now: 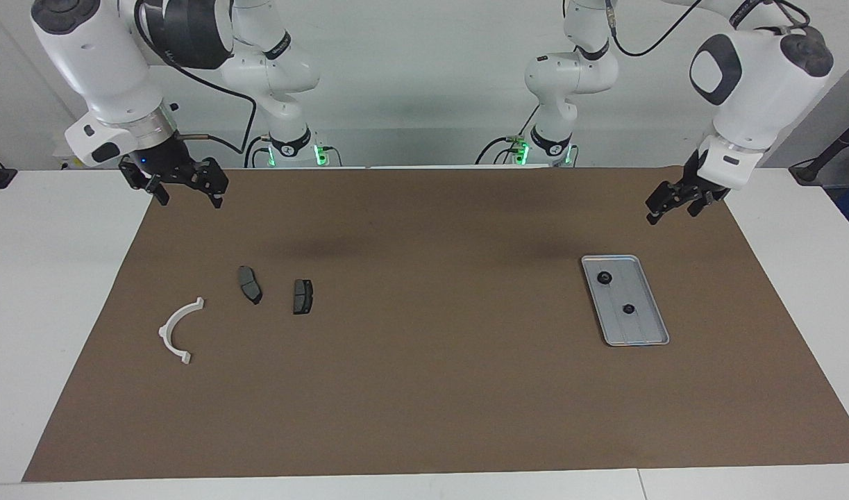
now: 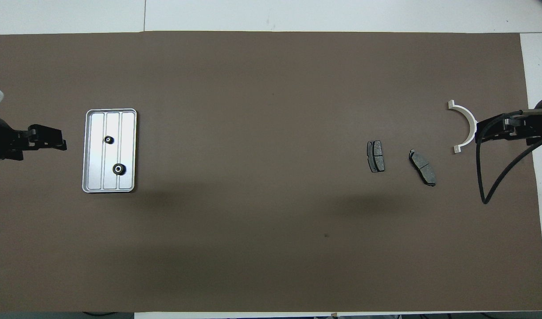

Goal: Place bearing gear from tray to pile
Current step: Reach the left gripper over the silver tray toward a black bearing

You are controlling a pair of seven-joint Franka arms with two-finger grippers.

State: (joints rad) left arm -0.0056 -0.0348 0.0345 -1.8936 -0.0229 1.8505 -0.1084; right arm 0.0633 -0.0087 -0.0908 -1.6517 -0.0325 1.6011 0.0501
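**Two gears on the tray**

Two gears (image 1: 604,278) (image 1: 628,309) lie on the tray (image 1: 645,339). Left gripper (image 1: 670,203), fingers spread, empty, hangs at the tray's 1 o'clock in the facing view. Right gripper (image 1: 185,186), spread, empty, waits over the surface (image 1: 424,389), at 11 o'clock from the pile (image 1: 247,305).

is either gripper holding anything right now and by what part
Nothing is held. The left gripper hangs open near the tray; the right gripper waits open.
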